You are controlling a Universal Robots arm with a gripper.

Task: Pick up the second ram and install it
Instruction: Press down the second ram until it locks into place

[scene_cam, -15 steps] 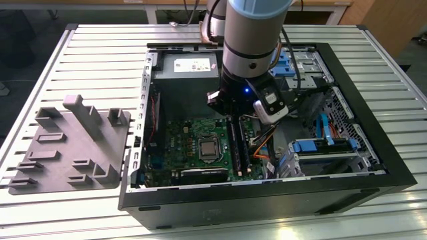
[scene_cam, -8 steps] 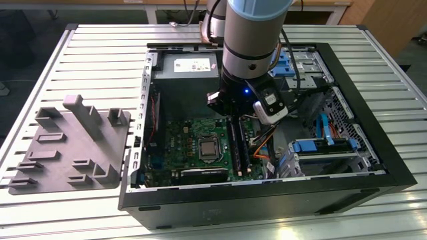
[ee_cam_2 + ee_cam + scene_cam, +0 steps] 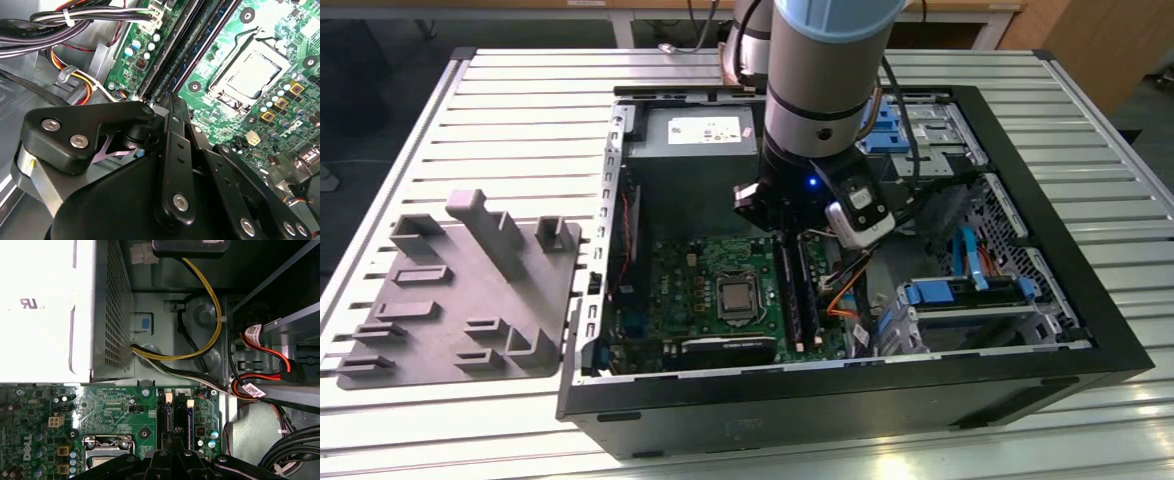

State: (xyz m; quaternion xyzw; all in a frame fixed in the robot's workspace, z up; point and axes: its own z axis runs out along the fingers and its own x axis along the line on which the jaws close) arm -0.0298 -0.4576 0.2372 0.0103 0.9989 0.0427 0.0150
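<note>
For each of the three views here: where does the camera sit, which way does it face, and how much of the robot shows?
Exterior view: off the arm, raised, looking down at the open computer case on the slatted table; shows the arm descending into the case.
Second wrist view: on the arm, looking past the gripper at the memory slots and processor.
First wrist view: on the arm, facing the power supply and cables; gripper linkage at one edge.
Shared: both wrist views show motherboard, slots and processor socket.

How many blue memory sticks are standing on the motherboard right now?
2: one blue stick and a second blue stick beside it, upright on the green motherboard in the first wrist view. The gripper covers their near ends, so more could be hidden.
</note>
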